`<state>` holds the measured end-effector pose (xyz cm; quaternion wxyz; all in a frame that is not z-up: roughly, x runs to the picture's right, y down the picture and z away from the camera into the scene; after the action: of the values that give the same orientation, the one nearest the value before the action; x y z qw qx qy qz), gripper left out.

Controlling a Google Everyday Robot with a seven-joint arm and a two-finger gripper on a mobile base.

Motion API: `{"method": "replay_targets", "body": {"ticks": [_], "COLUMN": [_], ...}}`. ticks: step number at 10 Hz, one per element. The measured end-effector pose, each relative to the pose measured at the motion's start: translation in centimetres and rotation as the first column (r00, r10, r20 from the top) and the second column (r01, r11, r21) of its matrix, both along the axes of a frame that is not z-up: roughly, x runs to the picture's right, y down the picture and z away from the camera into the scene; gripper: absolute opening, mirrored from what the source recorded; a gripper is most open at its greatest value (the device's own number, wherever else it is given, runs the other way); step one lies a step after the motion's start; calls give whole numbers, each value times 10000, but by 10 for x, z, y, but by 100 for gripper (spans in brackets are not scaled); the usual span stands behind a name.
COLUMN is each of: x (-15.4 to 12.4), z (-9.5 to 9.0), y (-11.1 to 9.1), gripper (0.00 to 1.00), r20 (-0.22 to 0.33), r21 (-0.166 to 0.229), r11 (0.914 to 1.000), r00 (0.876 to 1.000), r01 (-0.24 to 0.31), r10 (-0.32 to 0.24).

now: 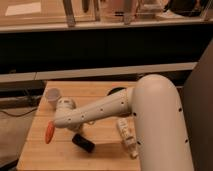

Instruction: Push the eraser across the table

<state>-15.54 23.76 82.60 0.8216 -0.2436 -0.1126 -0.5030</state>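
Note:
The eraser [84, 143], a small flat black bar, lies on the light wooden table [105, 155] near its front edge, left of centre. My white arm reaches from the right across the table to the left. My gripper [75, 130] hangs under the arm's far end, shut, right at the eraser's far left end. The arm's shadow hides whether it touches the eraser.
An orange carrot [49, 133] lies just left of the gripper. A pale cup [53, 94] stands at the back left. A cream bottle-like object [127, 136] lies right of the eraser. A dark round thing [115, 92] sits behind the arm. A counter runs behind the table.

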Motion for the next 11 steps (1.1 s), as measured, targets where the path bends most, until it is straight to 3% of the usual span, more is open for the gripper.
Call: {"method": "replay_targets", "body": {"ticks": [11], "x": [-3], "z": [0], "y": [-1], "gripper": [0], "r20": [304], "r21": [87], "r11": [9990], "r00": [9986], "r01": [428], "r10": [-430]}}
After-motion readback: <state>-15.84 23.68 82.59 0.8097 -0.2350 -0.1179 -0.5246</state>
